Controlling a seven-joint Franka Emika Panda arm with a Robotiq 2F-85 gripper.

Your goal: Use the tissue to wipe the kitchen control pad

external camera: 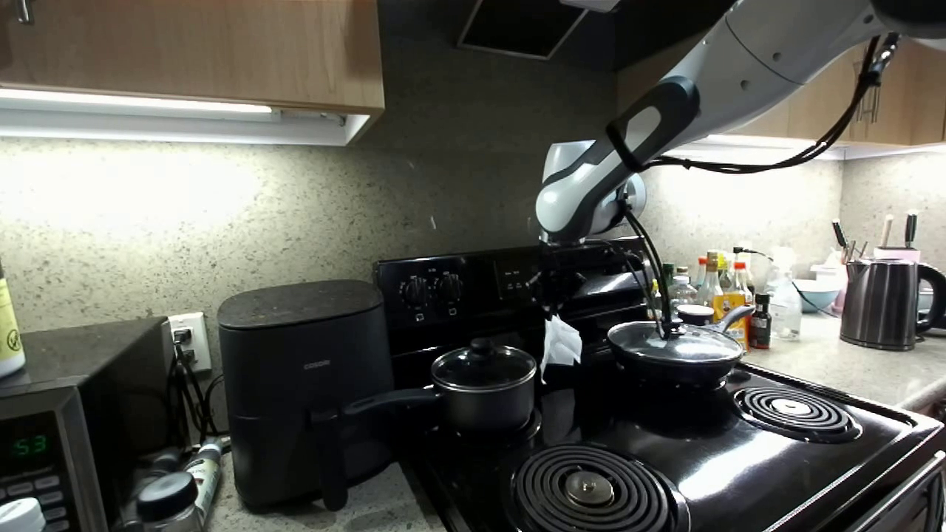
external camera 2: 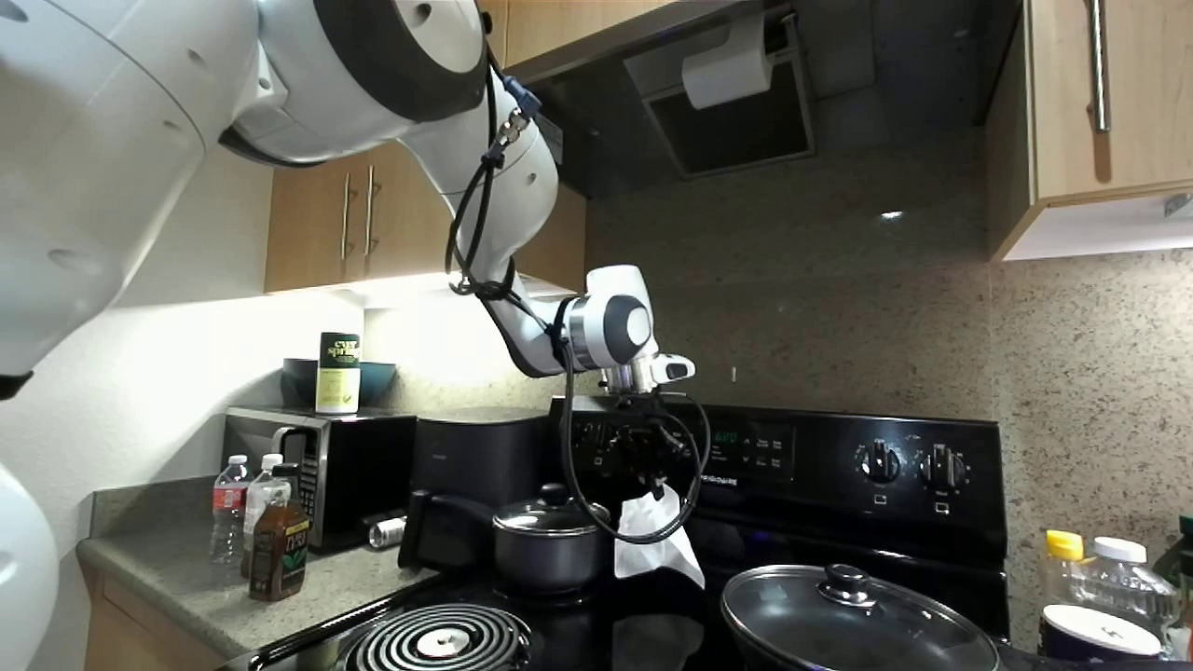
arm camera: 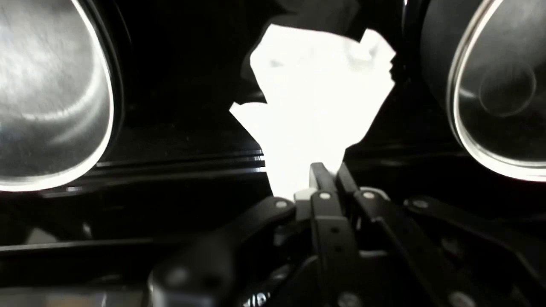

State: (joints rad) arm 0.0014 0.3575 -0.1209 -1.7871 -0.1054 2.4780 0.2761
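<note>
I've got one tissue [arm camera: 315, 98] pinched in my pincer [arm camera: 333, 172], tips almost together, paper spreading out past them. Tissue hangs over the stovetop [external camera: 746, 458], clear of it, between pot [external camera: 491, 410] and pan [external camera: 665, 372]; can't tell if it touches the pad [external camera 2: 829, 443] behind. Pad, facing it: four knobs [external camera 2: 878, 463], two at the left end, two at the right, plus one display [external camera 2: 726, 437].

Containers, as I count them. One pot, stovetop's rear left corner; one pan, rear right corner. Both carry glass lids [external camera: 458, 372], two in all; contents I can't make out. Two bare coils [external camera: 589, 488], front left and front right.

Desk [external camera 2: 158, 564] left of the stovetop: one air fryer [external camera: 303, 399] at the desk's right edge, drawer in; one microwave [external camera 2: 373, 475] with one canister [external camera 2: 337, 373] and one bowl [external camera 2: 377, 382] on top, insides hidden. Three bottles [external camera 2: 278, 550] between microwave and the desk's front edge: one red-labelled, one white-capped, one brown. One black-lidded jar [external camera: 168, 496] just beside the microwave, contents unclear.

Desk right of the stovetop: more bottles [external camera: 728, 307] bunched near its left edge, too crowded to count; one kettle [external camera: 876, 310] farther right, one pale blue bowl [external camera: 817, 294] beside it, insides hidden.
</note>
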